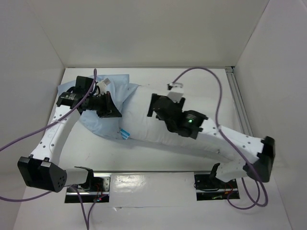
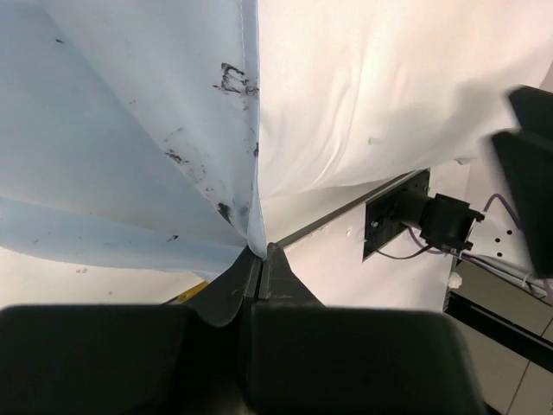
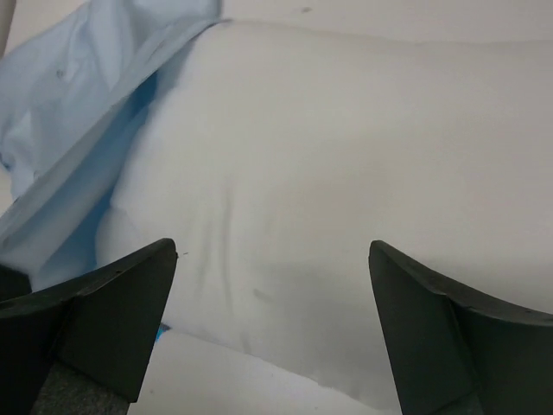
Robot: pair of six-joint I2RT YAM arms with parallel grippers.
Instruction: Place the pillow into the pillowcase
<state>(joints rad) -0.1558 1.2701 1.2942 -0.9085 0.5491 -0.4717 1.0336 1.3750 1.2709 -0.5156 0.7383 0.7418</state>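
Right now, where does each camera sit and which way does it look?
Top: above and behind, looking down at left arm, right arm, pillow and pillowcase.
Left wrist: on the left arm, looking along shut fingers pinching the pillowcase.
Right wrist: on the right arm, looking past open fingers at the pillow.
All three show pillow and pillowcase.

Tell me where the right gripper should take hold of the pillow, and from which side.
Pinch the bare white part of the pillow outside the pillowcase, coming down from above with the open right gripper. It is plump and uncovered, so fabric should bunch in its grip; the left gripper pinches the pillowcase edge.
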